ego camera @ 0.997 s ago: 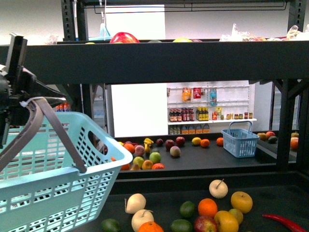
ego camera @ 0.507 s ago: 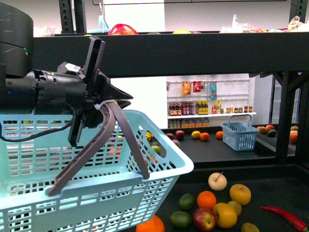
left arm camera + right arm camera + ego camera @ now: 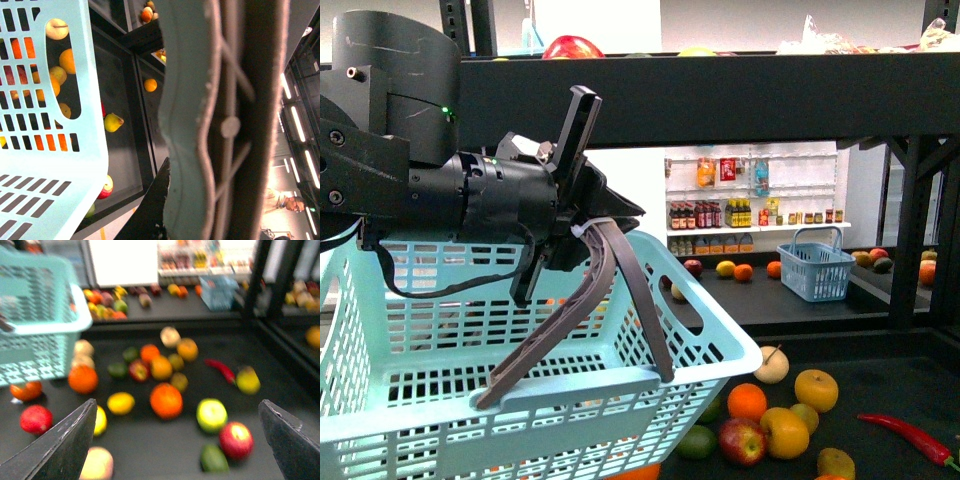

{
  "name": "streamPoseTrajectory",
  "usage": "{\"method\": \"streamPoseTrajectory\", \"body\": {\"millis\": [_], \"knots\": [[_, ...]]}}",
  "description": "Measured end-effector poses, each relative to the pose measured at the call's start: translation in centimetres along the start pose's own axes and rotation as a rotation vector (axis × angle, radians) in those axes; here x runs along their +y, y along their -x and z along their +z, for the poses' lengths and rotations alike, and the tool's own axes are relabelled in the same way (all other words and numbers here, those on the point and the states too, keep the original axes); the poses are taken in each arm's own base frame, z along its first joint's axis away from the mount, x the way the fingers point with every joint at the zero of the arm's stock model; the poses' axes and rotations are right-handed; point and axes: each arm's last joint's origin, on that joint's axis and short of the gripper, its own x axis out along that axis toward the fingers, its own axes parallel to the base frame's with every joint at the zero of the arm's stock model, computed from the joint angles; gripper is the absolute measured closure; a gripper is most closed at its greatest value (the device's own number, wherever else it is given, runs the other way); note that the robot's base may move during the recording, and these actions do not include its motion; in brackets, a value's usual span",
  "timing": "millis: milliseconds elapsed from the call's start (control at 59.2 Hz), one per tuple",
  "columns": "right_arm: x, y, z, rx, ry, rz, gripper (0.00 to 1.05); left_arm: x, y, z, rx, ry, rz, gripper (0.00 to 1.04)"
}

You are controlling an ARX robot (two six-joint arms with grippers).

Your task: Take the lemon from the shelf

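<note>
My left gripper (image 3: 582,226) is shut on the grey basket handle (image 3: 570,310) of a light blue basket (image 3: 520,400), held in front of the black shelf (image 3: 740,100). In the left wrist view the handle (image 3: 240,100) fills the frame beside a black finger (image 3: 152,210). In the right wrist view my right gripper (image 3: 177,407) hangs open above the shelf's dark deck (image 3: 165,450), where loose fruit lies. A yellow oval fruit that looks like a lemon (image 3: 121,402) lies near the left finger (image 3: 70,442). Nothing is between the fingers.
Oranges (image 3: 166,400), apples (image 3: 235,440), green fruit (image 3: 212,457) and a red chili (image 3: 910,437) lie on the deck. A small blue basket (image 3: 815,270) and more fruit sit on the rack behind. Black posts (image 3: 910,240) stand at the right. A red apple (image 3: 575,47) sits on the upper tier.
My left arm has swung right and slightly down across the front view with the basket. The basket now hides much of the fruit on the lower left of the deck.
</note>
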Motion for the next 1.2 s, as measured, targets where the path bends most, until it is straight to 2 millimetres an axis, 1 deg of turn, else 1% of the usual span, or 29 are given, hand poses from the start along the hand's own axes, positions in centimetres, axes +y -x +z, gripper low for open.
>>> {"method": "streamPoseTrajectory", "body": {"millis": [51,135,203,287,338,456,507,524,541,558,609,642,659,693,761,828,879,913,1014,1099,1200], "knots": [[0.0,-0.6,-0.2,0.108,-0.009,-0.061,0.07,0.0,0.0,0.0,-0.002,-0.003,0.001,0.95],[0.2,-2.1,-0.3,0.21,-0.032,-0.052,0.07,-0.1,0.0,0.1,-0.006,-0.014,-0.001,0.95],[0.3,-3.2,0.0,0.255,-0.052,-0.022,0.07,-0.1,0.0,0.1,-0.008,-0.02,0.0,0.95],[0.4,-5.5,0.7,0.312,-0.064,0.011,0.07,-0.1,0.0,0.1,-0.008,-0.019,0.001,0.95],[0.4,-7.2,0.9,0.349,-0.072,0.025,0.07,-0.1,0.0,0.1,-0.008,-0.02,0.0,0.95],[0.5,-11.0,0.8,0.442,-0.086,0.054,0.07,-0.1,0.0,0.1,-0.008,-0.02,0.001,0.95],[0.6,-13.4,0.0,0.524,-0.09,0.063,0.07,-0.1,0.0,0.1,-0.006,-0.021,-0.002,0.95],[1.3,-19.9,-1.2,0.588,-0.083,0.153,0.07,-0.2,0.0,0.2,-0.007,-0.025,-0.003,0.95],[1.4,-20.0,-1.3,0.59,-0.083,0.154,0.07,-0.2,0.0,0.2,-0.007,-0.025,-0.003,0.95],[1.8,-22.9,-1.7,0.602,-0.054,0.213,0.07,0.1,-0.1,0.2,-0.011,-0.022,0.007,0.95],[2.1,-25.0,-1.9,0.596,-0.036,0.236,0.07,0.1,-0.1,0.2,-0.01,-0.018,0.006,0.95],[2.4,-26.8,-2.5,0.603,-0.024,0.262,0.07,0.1,-0.1,0.2,-0.004,-0.019,0.001,0.95],[2.5,-27.1,-2.7,0.607,-0.019,0.269,0.07,0.0,-0.1,0.2,-0.004,-0.021,0.001,0.95],[3.0,-28.1,-3.8,0.628,-0.007,0.306,0.07,0.1,-0.2,0.1,-0.004,-0.024,0.002,0.95],[3.6,-29.1,-5.3,0.66,0.016,0.34,0.07,0.2,-0.2,0.1,-0.006,-0.02,0.006,0.95],[4.1,-30.2,-6.4,0.678,0.035,0.37,0.07,0.2,-0.2,0.1,-0.005,-0.021,0.005,0.95],[4.5,-30.9,-6.9,0.684,0.042,0.384,0.07,0.2,-0.2,0.1,-0.003,-0.021,0.004,0.95],[4.9,-31.8,-7.4,0.686,0.049,0.401,0.07,0.2,-0.2,0.1,-0.002,-0.02,0.003,0.95],[6.0,-33.5,-8.1,0.682,0.059,0.443,0.07,0.2,-0.2,0.1,-0.006,-0.021,0.005,0.95],[7.0,-34.6,-8.7,0.681,0.082,0.479,0.07,0.2,-0.2,0.1,-0.005,-0.021,0.005,0.95],[8.3,-35.3,-9.6,0.685,0.116,0.52,0.07,0.2,-0.2,0.1,-0.005,-0.021,0.005,0.95]]}}
